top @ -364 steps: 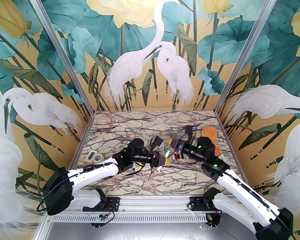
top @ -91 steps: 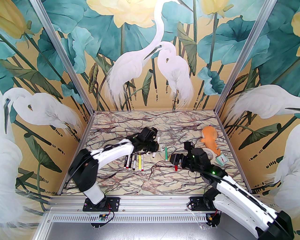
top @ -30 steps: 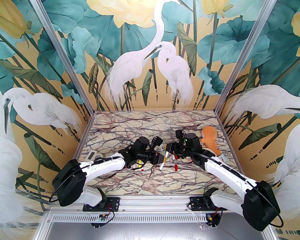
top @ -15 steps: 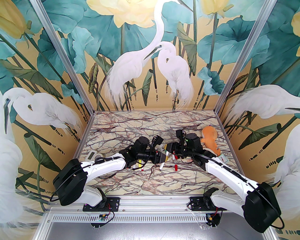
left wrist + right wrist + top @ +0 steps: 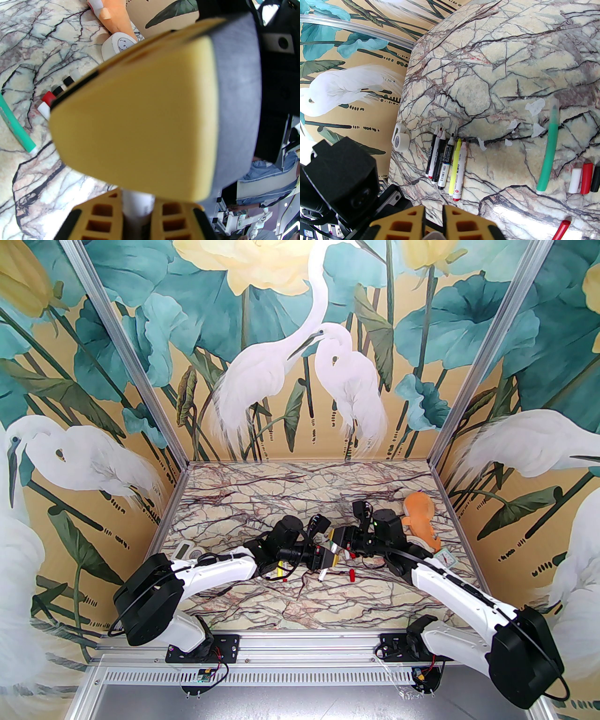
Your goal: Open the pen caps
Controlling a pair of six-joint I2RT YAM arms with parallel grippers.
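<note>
Currently both arms are hanging over the middle of the marbled table, and between them they are sharing one white pen. The left gripper is clamping the pen's barrel between its yellow lattice fingers, and the pen's lower end is sticking out below it toward the tabletop. The right gripper is pressing shut on the pen's upper end, directly in front of the left one and almost touching it. Its pads are covering that end, so I cannot tell whether a cap is sitting inside the grip.

Loose pen caps are lying on the table near the right gripper. A row of caps is sitting side by side: white, red, black, black and whitish. A single red cap is resting apart from them, nearer the arm bases. A green pen is lying just beside the row.

Under the left arm, a row of markers is lying side by side with nibs showing. A white timer is sitting against a tape roll near the table's left edge. On the right side an orange plush toy is lying next to a second tape roll, with a small clock just beside them.
</note>
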